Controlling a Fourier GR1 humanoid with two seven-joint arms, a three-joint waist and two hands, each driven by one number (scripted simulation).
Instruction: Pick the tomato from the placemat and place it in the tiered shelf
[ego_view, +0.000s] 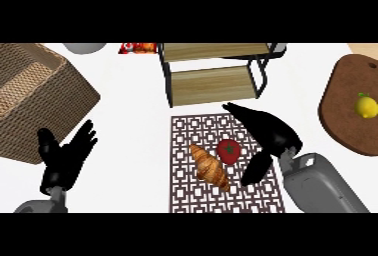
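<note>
We observed the tomato (229, 151) lying on the placemat (221, 197), just to the left of the right hand (272, 131) and not yet lifted. It appeared slightly taller than wide in the head view, its long axis running roughly up and down the frame, with the green stem mark on its upper part facing up toward the camera. The right hand hung over the right side of the placemat with its fingers extended and relaxed, holding nothing; the fingers reached up and to the left beyond the tomato, and the thumb (255, 170) pointed down beside the tomato's lower right. We could not tell whether the thumb touched the fruit.

A croissant (210, 167) lay on the placemat just on the far side of the tomato from the right hand, its long axis slanting from upper left to lower right. The tiered shelf (214, 75), with two wooden boards in a black frame, stood beyond the fingertips of the right hand, just past the top edge of the placemat.

The left hand (65, 155) rested open, fingers up, near the lower left, beside a woven basket (37, 100). To the right of the right hand a brown cutting board (343, 90) carried a lemon (366, 106).
</note>
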